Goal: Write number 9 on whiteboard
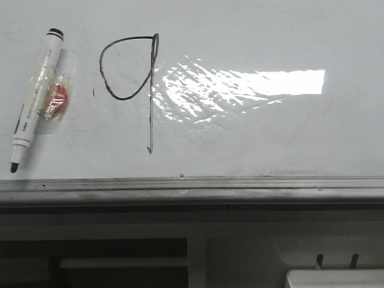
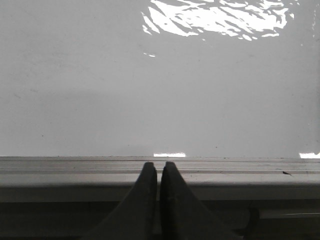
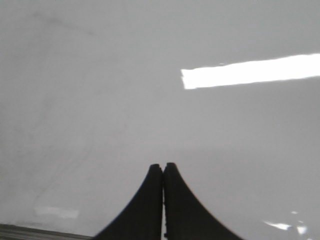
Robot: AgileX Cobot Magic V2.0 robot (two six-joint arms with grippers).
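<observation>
A black hand-drawn number 9 point(image 1: 150, 90), a rounded loop with a long straight tail, stands on the glossy whiteboard point(image 1: 270, 138) left of centre in the front view. A white marker point(image 1: 37, 99) with a black cap and bare tip lies on the board at the far left, with a clear wrapper holding something red point(image 1: 57, 96) beside it. Neither gripper shows in the front view. My left gripper point(image 2: 159, 165) is shut and empty over the board's grey edge rail point(image 2: 75, 170). Above bare board, my right gripper point(image 3: 163, 166) is shut with nothing in it.
A bright glare patch point(image 1: 240, 87) lies right of the 9, and a tiny black tick mark point(image 1: 93, 92) sits left of its loop. The grey metal rail point(image 1: 192, 187) runs along the board's near edge, with grey fixtures and a dark recess below it.
</observation>
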